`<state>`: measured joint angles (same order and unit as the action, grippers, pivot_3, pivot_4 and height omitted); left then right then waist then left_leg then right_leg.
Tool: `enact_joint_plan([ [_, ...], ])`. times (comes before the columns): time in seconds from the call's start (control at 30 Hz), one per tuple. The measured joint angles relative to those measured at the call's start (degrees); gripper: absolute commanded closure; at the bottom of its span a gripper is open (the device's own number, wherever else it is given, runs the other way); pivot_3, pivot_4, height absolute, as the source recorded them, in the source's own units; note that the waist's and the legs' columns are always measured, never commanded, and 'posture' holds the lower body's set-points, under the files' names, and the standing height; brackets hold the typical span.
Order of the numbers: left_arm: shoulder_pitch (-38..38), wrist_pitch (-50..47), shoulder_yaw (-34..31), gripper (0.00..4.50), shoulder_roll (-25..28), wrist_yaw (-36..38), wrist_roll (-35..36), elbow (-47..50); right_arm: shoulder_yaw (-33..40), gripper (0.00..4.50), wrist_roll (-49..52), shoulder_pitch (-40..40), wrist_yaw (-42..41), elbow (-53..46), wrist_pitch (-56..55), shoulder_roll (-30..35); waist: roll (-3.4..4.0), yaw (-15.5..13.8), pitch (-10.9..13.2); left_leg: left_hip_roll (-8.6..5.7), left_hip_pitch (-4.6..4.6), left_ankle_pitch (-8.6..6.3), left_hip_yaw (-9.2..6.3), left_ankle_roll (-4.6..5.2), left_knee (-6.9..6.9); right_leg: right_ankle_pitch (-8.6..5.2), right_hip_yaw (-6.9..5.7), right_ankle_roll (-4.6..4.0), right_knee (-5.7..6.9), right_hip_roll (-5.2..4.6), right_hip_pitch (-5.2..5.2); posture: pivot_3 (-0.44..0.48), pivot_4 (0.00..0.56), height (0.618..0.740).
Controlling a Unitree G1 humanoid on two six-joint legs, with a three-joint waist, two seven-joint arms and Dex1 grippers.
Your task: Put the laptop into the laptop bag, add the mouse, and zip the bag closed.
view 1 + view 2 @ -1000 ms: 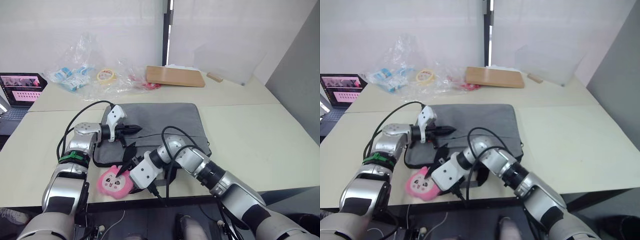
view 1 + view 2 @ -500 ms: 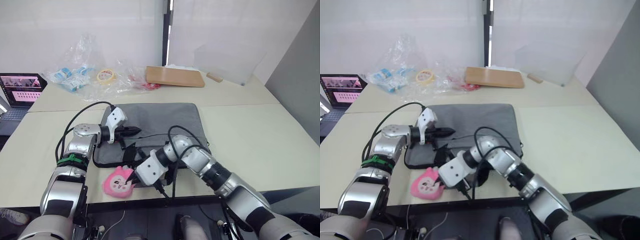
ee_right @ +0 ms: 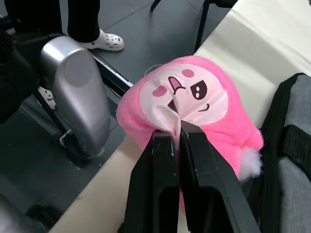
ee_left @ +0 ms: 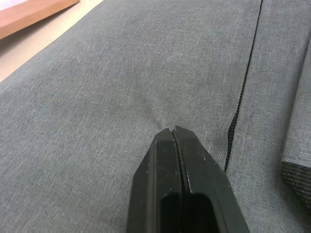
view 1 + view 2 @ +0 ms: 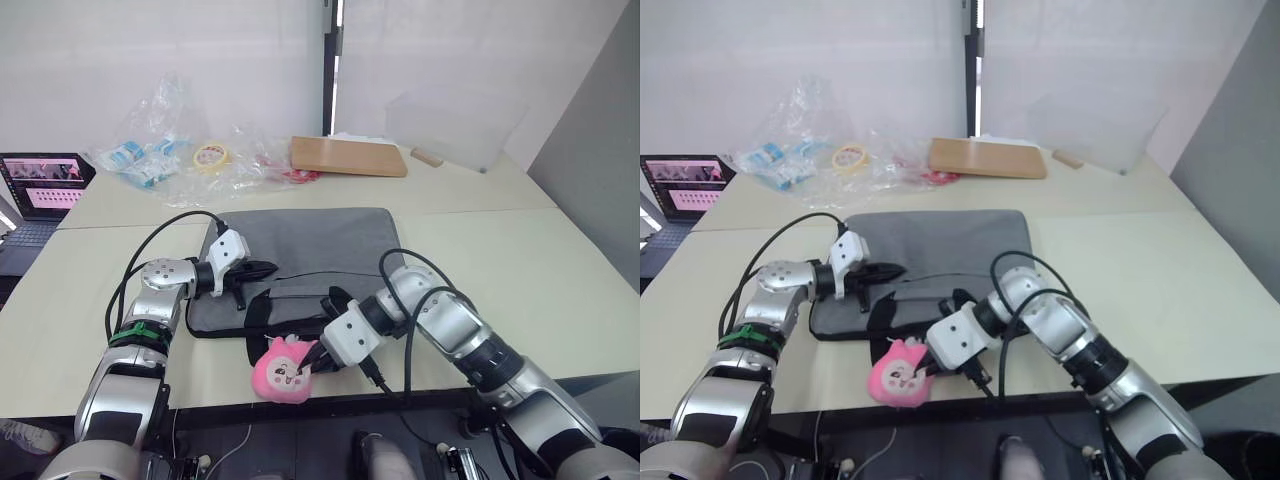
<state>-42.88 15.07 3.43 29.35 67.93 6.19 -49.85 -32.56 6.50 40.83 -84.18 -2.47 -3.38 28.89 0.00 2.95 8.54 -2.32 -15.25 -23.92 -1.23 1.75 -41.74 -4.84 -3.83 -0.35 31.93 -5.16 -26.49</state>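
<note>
The grey laptop bag [image 5: 320,250] lies flat in the middle of the table, its black strap handles [image 5: 262,308] toward the front edge. My left gripper [image 5: 272,268] is shut and empty, its tips just over the bag's fabric [image 4: 97,97] beside the black zip line [image 4: 241,92]. At the table's front edge, my right gripper [image 3: 179,127] is shut on the face fabric of a fuzzy pink plush [image 5: 280,368], close to the handles. The laptop is at the far left; the mouse is out of view.
A small dark laptop with a pink screen [image 5: 42,185] sits at the far left. Clear plastic bags [image 5: 165,150], a tape roll [image 5: 210,155] and a wooden board [image 5: 348,155] lie at the back. Below the table edge is dark floor with a person's white shoe [image 3: 109,41].
My right gripper has closed on the pink plush and carried it to the right along the front edge. The left gripper stays shut over the bag.
</note>
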Motion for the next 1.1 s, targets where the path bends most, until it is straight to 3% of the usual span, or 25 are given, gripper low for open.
enact_joint_plan([
  [0.43, 3.1, 0.0, -0.8, 4.50, -0.1, -1.0, 0.5, 3.4, 7.7, 4.48, 4.5, -7.9, -0.6, -7.4, 4.4, 11.9, 0.21, -0.4, -0.1, 0.03, 0.22, -0.09, 0.10, 0.13, 0.09, -0.08, 0.05, 0.09, -0.10, 0.00, 0.20, 0.000, 0.150, 0.740],
  [0.77, 4.4, -0.1, -1.2, 4.50, 0.0, -1.6, 0.6, 4.7, 18.3, 4.48, 8.0, -16.4, 1.0, -9.7, 7.7, 22.4, 0.27, -0.6, -0.2, 0.15, 0.38, -0.11, 0.23, 0.17, 0.27, -0.11, 0.21, 0.13, -0.17, -0.01, 0.28, 0.000, 0.150, 0.740],
  [1.1, 4.5, -0.1, -1.2, 4.50, -0.3, -1.7, 0.7, 4.9, 33.4, 4.48, 10.7, -32.3, 3.3, -10.7, 10.2, 32.7, 0.30, -1.0, -0.2, 0.18, 0.49, -0.16, 0.43, 0.26, 0.44, -0.15, 0.39, 0.21, -0.54, -0.01, 0.31, 0.000, 0.150, 0.740],
])
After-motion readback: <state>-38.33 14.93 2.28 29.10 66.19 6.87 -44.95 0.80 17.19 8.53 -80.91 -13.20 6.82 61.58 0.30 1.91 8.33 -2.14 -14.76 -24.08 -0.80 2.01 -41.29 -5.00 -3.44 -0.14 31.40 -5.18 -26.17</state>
